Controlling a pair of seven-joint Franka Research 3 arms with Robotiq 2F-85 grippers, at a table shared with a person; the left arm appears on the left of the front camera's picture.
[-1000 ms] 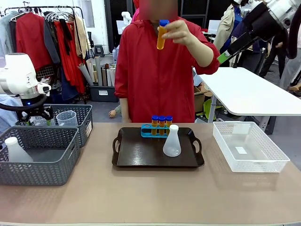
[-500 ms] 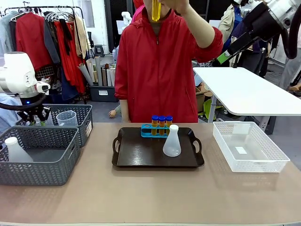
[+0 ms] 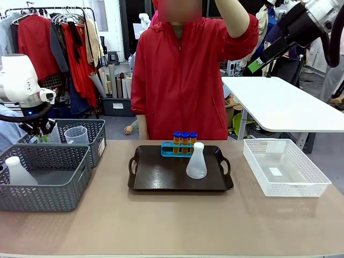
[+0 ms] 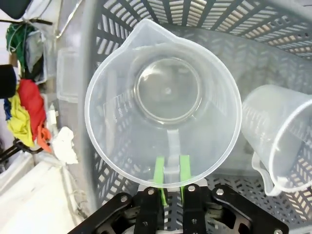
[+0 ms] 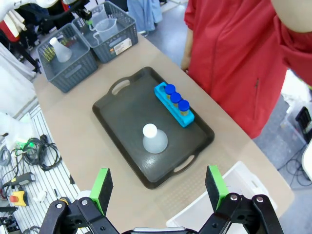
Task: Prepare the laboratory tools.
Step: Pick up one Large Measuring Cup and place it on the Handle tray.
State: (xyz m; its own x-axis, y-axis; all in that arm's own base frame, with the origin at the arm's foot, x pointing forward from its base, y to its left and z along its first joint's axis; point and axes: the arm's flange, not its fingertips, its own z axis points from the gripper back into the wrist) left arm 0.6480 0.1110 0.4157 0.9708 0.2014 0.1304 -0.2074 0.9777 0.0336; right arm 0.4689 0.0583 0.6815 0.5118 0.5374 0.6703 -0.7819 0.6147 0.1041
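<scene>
**Surface.** Tan tabletop point(image 3: 172, 226). A person in a red jacket point(image 3: 180, 80) stands at its far side with one arm raised past the top of the front view. Behind are a clothes rail point(image 3: 54, 43) hung with garments and a white table point(image 3: 285, 105).

**Centre.** Dark handled tray point(image 3: 156, 177). At its far edge is a blue tube rack point(image 3: 167, 150) with three orange tubes with blue caps point(image 3: 184, 141) upright in it. A translucent conical flask point(image 3: 196, 164) stands just in front of the rack.

**Left side.** Two grey baskets. The near basket point(image 3: 48, 191) holds a second flask point(image 3: 18, 172). The far basket point(image 3: 98, 137) sits close behind it.

**Right side.** White mesh bin point(image 3: 287, 188), apart from the tray.

**Open room.** Bare tabletop runs along the whole near edge and between the tray and the containers on either side.

**Left pincer** point(image 4: 171, 168). In the left wrist view it is inside the far basket. Its green pads are clamped on the handle of a clear handled measuring beaker point(image 4: 163, 92), seen mouth-on. Another beaker point(image 4: 280, 136) is just beside it. From the front this grip is visible.

**Right pincer** point(image 5: 158, 187). It is spread wide, holding nothing, high over the tabletop. Its view shows the tray from above, with the tubes filling one end of the rack.
</scene>
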